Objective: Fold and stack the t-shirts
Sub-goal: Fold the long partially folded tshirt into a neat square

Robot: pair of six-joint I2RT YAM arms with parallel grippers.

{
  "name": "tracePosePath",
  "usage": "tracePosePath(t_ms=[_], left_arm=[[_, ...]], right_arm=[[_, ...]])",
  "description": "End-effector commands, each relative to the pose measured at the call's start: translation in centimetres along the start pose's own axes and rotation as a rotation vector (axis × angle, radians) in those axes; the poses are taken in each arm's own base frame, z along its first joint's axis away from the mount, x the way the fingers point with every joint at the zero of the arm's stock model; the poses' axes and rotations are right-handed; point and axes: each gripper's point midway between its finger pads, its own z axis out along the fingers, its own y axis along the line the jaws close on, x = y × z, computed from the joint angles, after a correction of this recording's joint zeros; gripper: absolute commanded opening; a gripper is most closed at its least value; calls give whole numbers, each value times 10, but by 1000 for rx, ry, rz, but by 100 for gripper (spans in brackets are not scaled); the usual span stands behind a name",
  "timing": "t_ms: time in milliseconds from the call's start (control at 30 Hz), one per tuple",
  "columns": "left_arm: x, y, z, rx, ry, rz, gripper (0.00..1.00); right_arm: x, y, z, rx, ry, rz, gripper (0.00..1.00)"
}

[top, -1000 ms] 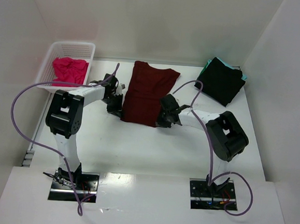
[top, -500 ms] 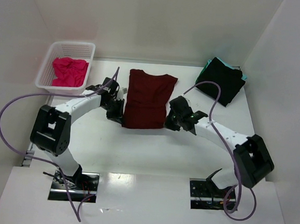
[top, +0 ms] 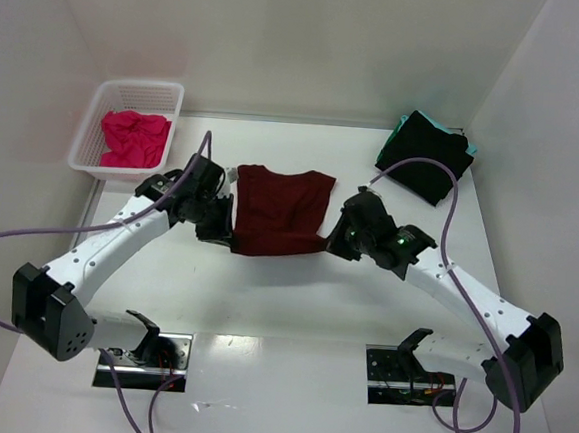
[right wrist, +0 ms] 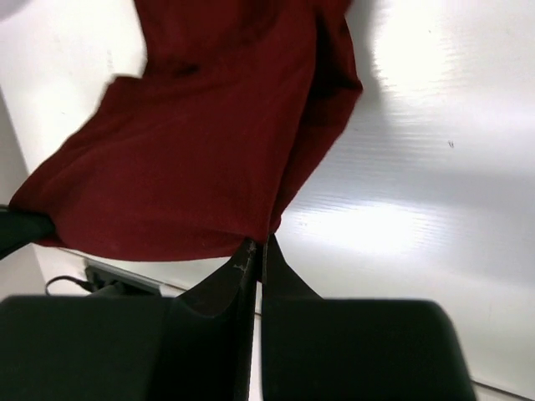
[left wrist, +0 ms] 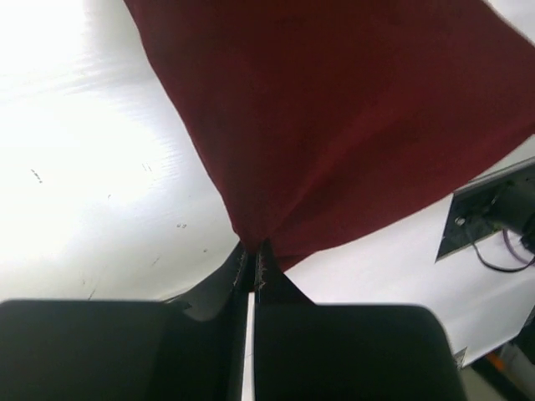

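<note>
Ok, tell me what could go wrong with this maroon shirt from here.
1. The left gripper and right gripper each pinch only a corner tip of the maroon shirt, so either corner could slip out.
2. The cloth is doubled over near the right corner, so the fold may land creased or skewed.

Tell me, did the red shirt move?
Yes. The red shirt slid toward the robot's side; its far edge was level with the basket's middle, now with its front rim.

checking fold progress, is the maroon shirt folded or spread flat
Partly folded: the maroon shirt is a compact rectangle, near corners pinched by left gripper and right gripper.
</note>
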Motion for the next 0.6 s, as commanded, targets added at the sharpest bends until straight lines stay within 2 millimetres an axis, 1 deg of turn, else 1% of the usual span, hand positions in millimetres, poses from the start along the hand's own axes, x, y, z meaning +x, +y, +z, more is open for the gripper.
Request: tracePosePath(t_ms=[0, 67, 100, 133, 200, 233, 300, 333, 400, 433, 467, 500, 533, 567], left_arm=[[-16, 10, -19, -106, -56, -46, 0], [-31, 8, -18, -124, -82, -51, 0], [-44, 4, -19, -127, -108, -48, 0], [-59, 0, -19, -130, -134, -44, 0], [-78, 2, -17, -139, -159, -51, 0], [-86, 1, -11, -141, -159, -44, 0], [-108, -5, -13, -128, -199, -22, 0], [-117, -2, -7, -136, -199, -24, 0], [-131, -3, 1, -144, -204, -7, 0], [-143, 0, 7, -152, -205, -9, 0], [-150, 1, 10, -156, -206, -14, 0], [-155, 2, 15, -160, -202, -9, 0], [-163, 7, 22, -169, -197, -18, 0], [-175, 6, 21, -162, -220, -15, 0]], right_arm=[[-32, 9, -25, 12, -125, -5, 0], [-43, 13, -24, 16, -143, -29, 0], [-56, 14, -20, 23, -160, -32, 0], [-64, 16, -16, 16, -169, -34, 0], [-87, 20, -6, 19, -198, -37, 0], [-97, 19, -2, 22, -212, -43, 0], [-121, 27, 2, 12, -254, -52, 0], [-129, 23, 11, 28, -257, -60, 0], [-147, 37, 17, 1, -287, -70, 0], [-152, 34, 30, 19, -281, -67, 0], [-159, 37, 34, 16, -289, -82, 0], [-170, 43, 35, 5, -310, -90, 0], [-172, 44, 43, 6, -302, -99, 0], [-175, 40, 56, 26, -288, -103, 0]])
